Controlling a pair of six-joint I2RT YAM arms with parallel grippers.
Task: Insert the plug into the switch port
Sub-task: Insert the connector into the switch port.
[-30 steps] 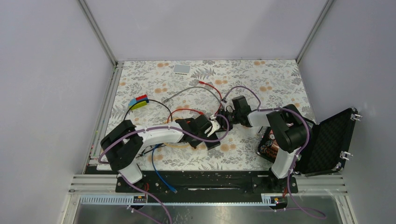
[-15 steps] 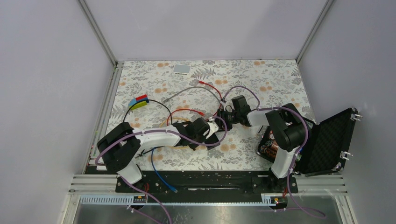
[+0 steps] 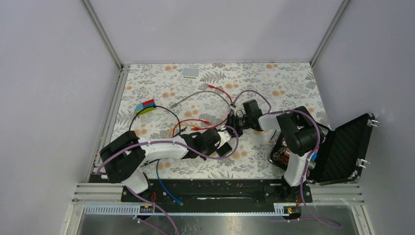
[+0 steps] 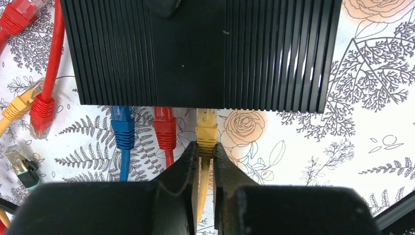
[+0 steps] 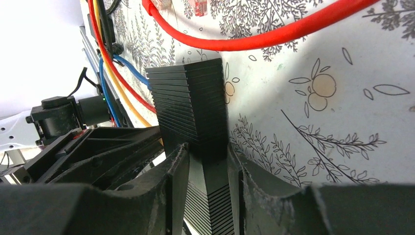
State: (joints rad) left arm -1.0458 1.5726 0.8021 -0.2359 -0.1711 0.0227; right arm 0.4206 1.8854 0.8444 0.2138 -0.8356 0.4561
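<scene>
In the left wrist view, your left gripper (image 4: 206,149) sits at the lower centre of the frame. Its two black fingers are clenched on the yellow plug (image 4: 206,131), pinching it right at the boot where the yellow cable leaves it. The plug points up the frame, and its clear tip meets the lower edge of the switch (image 4: 195,49), the ribbed black box that fills the top of the picture. How far in it sits cannot be told from here. Just left of it along the same edge, a red plug (image 4: 165,128) and a blue plug (image 4: 122,129) stand with their boots against the box. A loose red plug (image 4: 41,110) lies at the left of the frame on the floral table cover (image 4: 372,122), apart from the box.

In the right wrist view, your right gripper (image 5: 208,159) is at the bottom centre, grasping the switch by its thin sides. One finger (image 5: 173,186) presses on each side. A red cable (image 5: 274,34) curves across the top of that frame.
</scene>
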